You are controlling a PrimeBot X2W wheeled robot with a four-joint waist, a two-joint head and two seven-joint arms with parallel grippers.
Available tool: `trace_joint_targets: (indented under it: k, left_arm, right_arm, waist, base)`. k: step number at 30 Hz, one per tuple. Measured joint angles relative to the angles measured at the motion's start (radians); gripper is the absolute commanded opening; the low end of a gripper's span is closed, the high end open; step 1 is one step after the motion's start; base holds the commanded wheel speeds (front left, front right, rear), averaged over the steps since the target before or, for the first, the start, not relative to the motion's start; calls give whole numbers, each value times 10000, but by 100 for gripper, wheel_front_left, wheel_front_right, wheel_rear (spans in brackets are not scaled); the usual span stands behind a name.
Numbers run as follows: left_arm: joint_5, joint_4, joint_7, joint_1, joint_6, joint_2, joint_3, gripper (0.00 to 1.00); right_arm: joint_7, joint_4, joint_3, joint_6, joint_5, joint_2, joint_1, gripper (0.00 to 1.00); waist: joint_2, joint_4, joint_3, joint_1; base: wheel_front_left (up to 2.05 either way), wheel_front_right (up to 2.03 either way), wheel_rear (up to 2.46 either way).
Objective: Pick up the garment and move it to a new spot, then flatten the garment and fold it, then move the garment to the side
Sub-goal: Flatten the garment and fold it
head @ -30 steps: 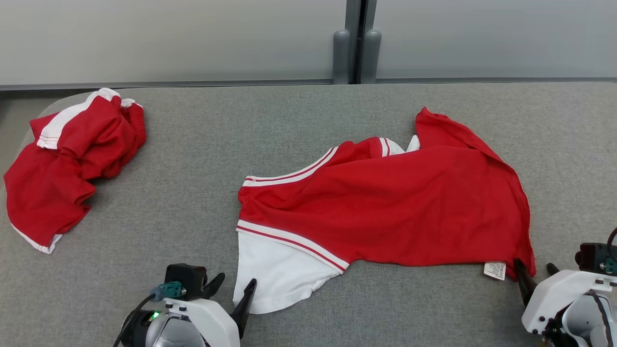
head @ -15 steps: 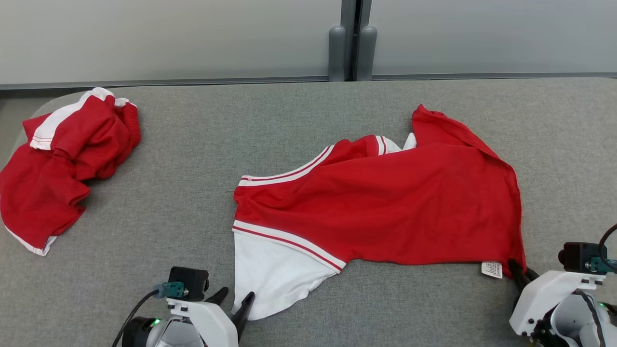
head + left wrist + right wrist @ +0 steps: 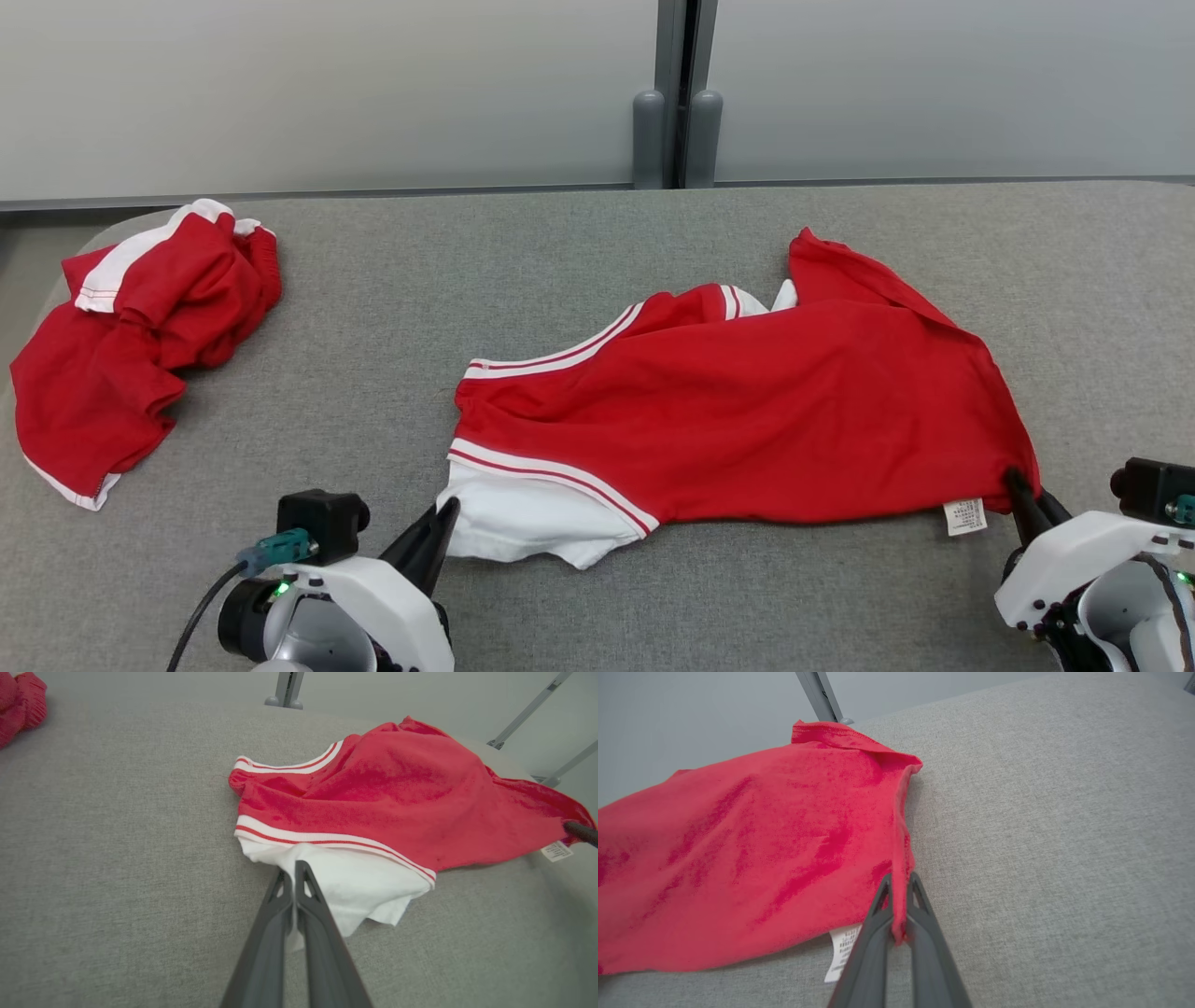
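Head view: a red garment (image 3: 747, 411) with white trim lies spread and creased on the grey table (image 3: 560, 252), reaching from the table's middle toward its right edge. Its white panel (image 3: 523, 523), bordered by red and white stripes, forms the end nearest the table's left edge. A small white care label (image 3: 964, 515) hangs at the opposite lower corner.

The left gripper (image 3: 439, 523) is pressed together on the left rim of the white panel. In the left wrist view its two dark fingers (image 3: 322, 933) stand closed side by side, with a thin strip of white cloth pinched between them. The rest of the panel spreads to one side of them.

The right gripper (image 3: 1022, 490) is likewise clamped tight, holding the red corner of the garment just beside the care label. In the right wrist view the red hem runs down into the narrow slit between its fingers (image 3: 924, 933), and the label sits just to the side of them. The red cloth stretches away toward the table's far edge.

A second red and white garment (image 3: 140, 327) lies crumpled near the table's far left corner, well apart from the first and from both grippers. Behind the table's far edge stand pale wall panels (image 3: 327, 93), with two grey posts (image 3: 667, 140) at their join.
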Motion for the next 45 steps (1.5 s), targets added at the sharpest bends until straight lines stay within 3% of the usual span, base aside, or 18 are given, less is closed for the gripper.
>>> trace_joint_targets:
  k: [6, 15, 22, 28, 33, 40, 45]
  left_arm:
    - [-430, -690, -433, -325, -98, -73, 347, 0]
    - [-677, -242, -228, -3642, -368, 696, 924, 0]
    - [-307, 1812, 61, -7537, -535, 1350, 616, 0]
    - [-1072, 3912, -412, -11392, -573, 984, 654, 0]
    - [-1333, 5269, -865, -13869, -604, 1204, 623, 0]
    - [-1678, 6560, -1626, -15851, -606, 1252, 278, 0]
    - [-2238, 6926, -1894, -16283, -606, 1285, -221, 0]
  right_arm:
    - [25, -1116, 443, 0, 861, -146, -50, 0]
    - [439, -2403, 1367, 0, 3452, -1310, -2056, 0]
    - [993, -1965, 2165, -2, 5083, -2148, -5317, 0]
    - [947, -1264, 2775, -2, 6232, -2428, -8992, 0]
    - [393, -546, 3191, -2, 6360, -2510, -11356, 0]
    - [-418, 336, 3638, -2, 6773, -2656, -13309, 0]
    - [-646, 654, 4232, -2, 7108, -2984, -13694, 0]
  waist:
    - [0, -40, 130, 0]
    - [0, -110, 1127, 0]
    - [0, -159, 2262, 0]
    - [0, -189, 3471, 0]
    - [0, -206, 4201, 0]
    - [-1, -230, 4370, 1]
    - [0, -208, 4178, 1]
  base:
    - [0, 0, 0]
    - [0, 0, 0]
    - [0, 0, 0]
    - [0, 0, 0]
    - [0, 0, 0]
    - [0, 0, 0]
    - [0, 0, 0]
